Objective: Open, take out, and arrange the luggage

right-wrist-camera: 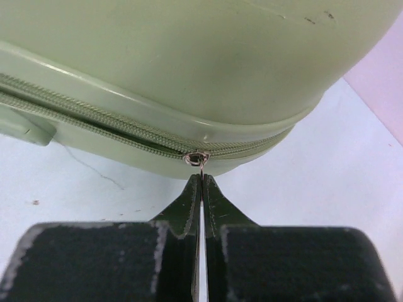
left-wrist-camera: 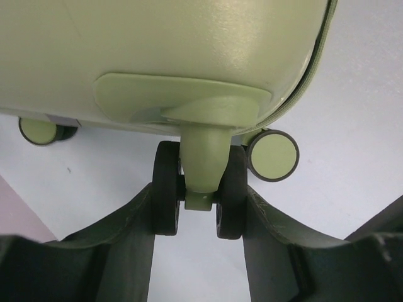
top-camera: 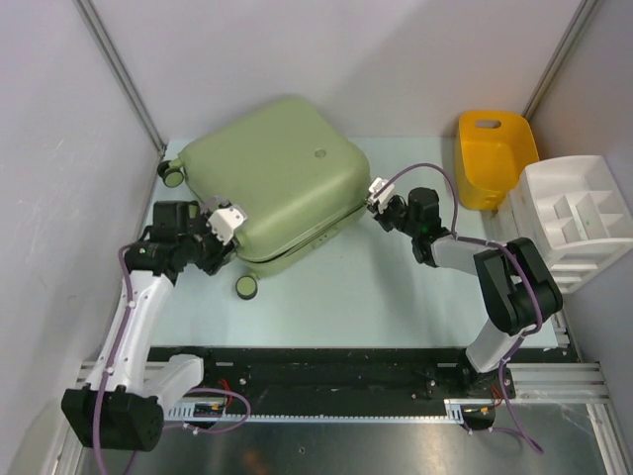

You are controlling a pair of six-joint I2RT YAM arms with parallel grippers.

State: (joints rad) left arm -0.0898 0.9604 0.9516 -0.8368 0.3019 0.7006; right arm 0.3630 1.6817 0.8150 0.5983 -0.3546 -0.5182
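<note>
The sage-green luggage (top-camera: 272, 178) lies flat and closed at the back left of the table. My left gripper (top-camera: 220, 240) is at its near left corner, shut on a black twin caster wheel (left-wrist-camera: 198, 189); each finger presses one wheel disc from outside. My right gripper (top-camera: 381, 210) is at the suitcase's right corner, shut on the thin zipper pull (right-wrist-camera: 201, 171) that hangs from the metal slider (right-wrist-camera: 196, 157) on the green zipper seam. A round logo (top-camera: 318, 152) shows on the top shell.
A yellow plastic tub (top-camera: 492, 156) stands at the back right. A white divided organizer tray (top-camera: 582, 216) is at the right edge. Another wheel (top-camera: 245, 287) sticks out at the suitcase's near side and one (top-camera: 172, 170) at its far left.
</note>
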